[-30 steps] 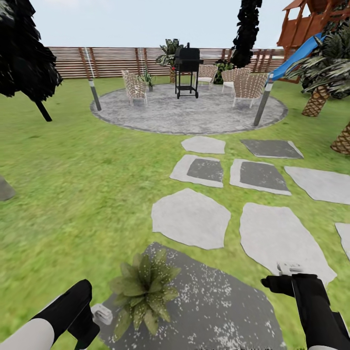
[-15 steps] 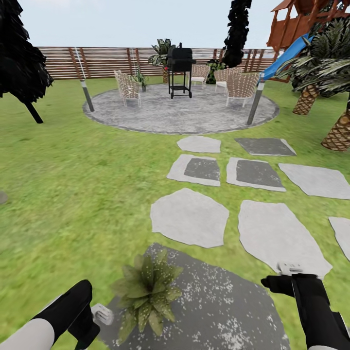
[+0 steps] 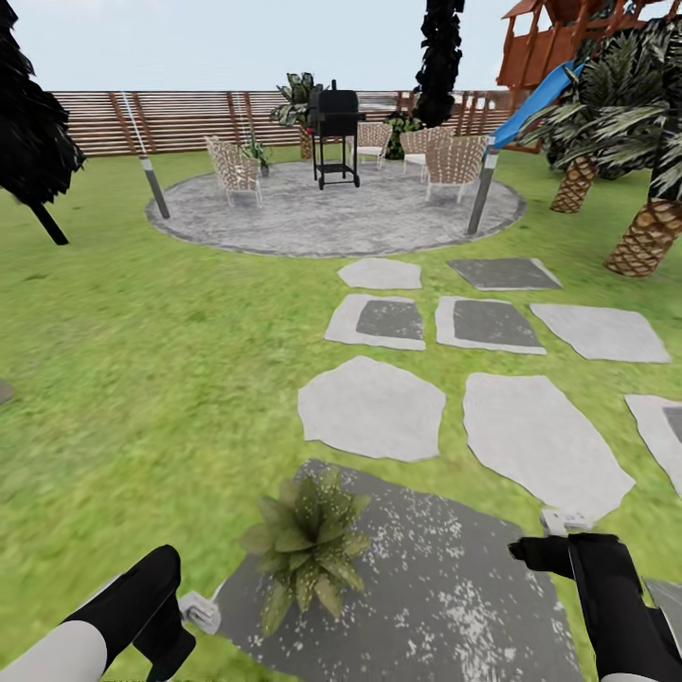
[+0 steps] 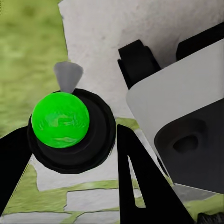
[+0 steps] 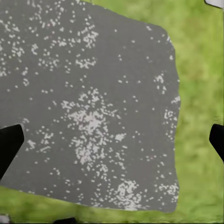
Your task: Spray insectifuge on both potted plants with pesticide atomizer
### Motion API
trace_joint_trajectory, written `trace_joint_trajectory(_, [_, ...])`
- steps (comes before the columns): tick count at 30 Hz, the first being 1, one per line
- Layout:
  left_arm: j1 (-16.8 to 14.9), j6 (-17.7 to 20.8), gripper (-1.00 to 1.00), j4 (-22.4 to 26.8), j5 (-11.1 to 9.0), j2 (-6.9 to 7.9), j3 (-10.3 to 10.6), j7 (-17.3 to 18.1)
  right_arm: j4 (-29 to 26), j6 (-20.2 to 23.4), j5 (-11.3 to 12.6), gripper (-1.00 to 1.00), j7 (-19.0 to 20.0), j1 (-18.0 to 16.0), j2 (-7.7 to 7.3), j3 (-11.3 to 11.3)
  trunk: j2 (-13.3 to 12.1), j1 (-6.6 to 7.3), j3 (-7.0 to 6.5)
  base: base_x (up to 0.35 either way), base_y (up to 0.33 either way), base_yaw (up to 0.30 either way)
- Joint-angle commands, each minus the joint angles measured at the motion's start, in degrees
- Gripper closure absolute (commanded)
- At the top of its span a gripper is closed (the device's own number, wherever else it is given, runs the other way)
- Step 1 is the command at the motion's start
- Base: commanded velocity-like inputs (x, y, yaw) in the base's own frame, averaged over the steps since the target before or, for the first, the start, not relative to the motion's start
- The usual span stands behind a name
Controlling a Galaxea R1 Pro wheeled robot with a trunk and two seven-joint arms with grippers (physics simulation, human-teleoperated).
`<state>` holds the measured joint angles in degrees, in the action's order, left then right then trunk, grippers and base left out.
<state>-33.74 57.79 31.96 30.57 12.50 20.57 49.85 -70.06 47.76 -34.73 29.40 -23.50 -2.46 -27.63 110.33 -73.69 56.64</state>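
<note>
Looking down over the garden, we see one potted plant (image 3: 308, 547) on the near left edge of a dark stone (image 3: 445, 587). It stands low between our two grippers and closer to the left one. Whitish insectifuge (image 3: 313, 568) dots its leaves, and the stone around it has pale specks of its own. The left gripper (image 3: 189, 618) hangs just beside the plant on its left without touching the leaves. A small white piece (image 3: 200, 611) sits at its tip, and we cannot tell whether this is the atomizer. In the left wrist view two black fingers (image 4: 140, 186) flank a round black part topped by a green dome (image 4: 60, 119), and a white body (image 4: 186, 116) sits close beside them. Those fingers appear to be clamped on the round black part. The right gripper (image 3: 542, 551) hovers over the far right edge of the dark stone, well apart from the plant. In its wrist view the fingertips (image 5: 9, 142) stand at opposite edges, spread wide with nothing between them, above the speckled stone and a strip of lawn (image 5: 200, 93). Beyond the dark stone, pale stepping stones (image 3: 371, 407) lead across the grass to the round patio (image 3: 332, 216). On the patio a black grill (image 3: 336, 133) stands among wicker chairs (image 3: 453, 161), in front of the slatted fence (image 3: 189, 118).
</note>
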Motion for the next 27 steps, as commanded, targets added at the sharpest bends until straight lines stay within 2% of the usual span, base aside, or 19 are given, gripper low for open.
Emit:
trace_joint_trajectory(1, [0.0, 0.0, 1.0, 0.1, 0.5, 0.07, 0.3, 0.6, -0.1, 0.1, -0.6, -1.0, 0.6, -0.1, 0.01, -0.1, 0.0, 0.03, 0.05, -0.221, 0.25, -0.264])
trace_joint_trajectory(10, [-0.2, 0.0, 1.0, 0.1, 0.5, 0.15, 0.1, 0.6, -0.1, 0.1, -0.6, -1.0, 0.6, -0.1, 0.0, -0.1, 0.0, 0.03, 0.05, -0.103, 0.302, -0.253])
trace_joint_trajectory(20, [-0.3, 0.0, 1.0, 0.1, 0.5, 0.0, -0.1, 0.6, -0.1, 0.0, -0.6, -1.0, 0.6, -0.1, 0.04, -0.1, 0.0, 0.03, 0.05, -0.001, 0.322, -0.029])
trace_joint_trajectory(27, [-0.2, 0.0, 1.0, 0.1, 0.5, -0.02, -0.3, 0.6, -0.1, 0.1, -0.7, -1.0, 0.6, -0.1, 0.0, -0.1, 0.0, 0.03, 0.05, 0.0, 0.322, -0.222])
